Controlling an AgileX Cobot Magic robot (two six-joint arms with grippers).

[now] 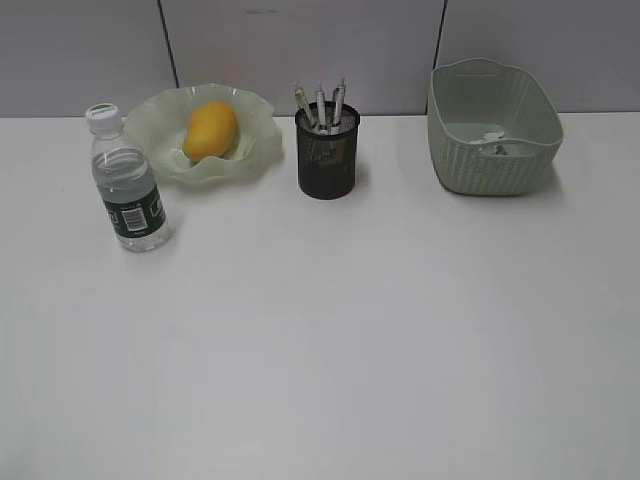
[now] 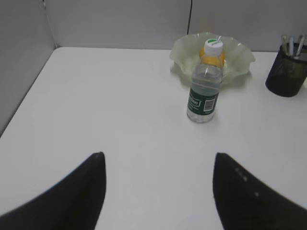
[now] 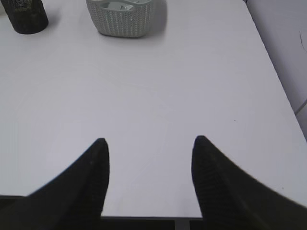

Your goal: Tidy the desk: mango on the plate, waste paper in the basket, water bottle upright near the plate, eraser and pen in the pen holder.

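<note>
The yellow mango (image 1: 211, 131) lies in the ruffled pale green plate (image 1: 165, 120) at the back left of the desk (image 1: 330, 330). The water bottle (image 1: 127, 183) stands upright just left of and in front of the plate; it also shows in the left wrist view (image 2: 205, 86). The black mesh pen holder (image 1: 327, 152) holds several pens (image 1: 321, 104). The sage-green basket (image 1: 490, 128) at the back right has white waste paper (image 1: 497, 143) inside. My left gripper (image 2: 158, 160) and right gripper (image 3: 149, 143) are open and empty; neither shows in the exterior view. The eraser is not visible.
A grey partition wall (image 1: 300, 50) runs behind the desk. In the right wrist view the desk's front edge (image 3: 144, 217) lies under the jaws and its right edge (image 3: 273, 76) is close. The left wrist view shows a side wall (image 2: 21, 52) at the left.
</note>
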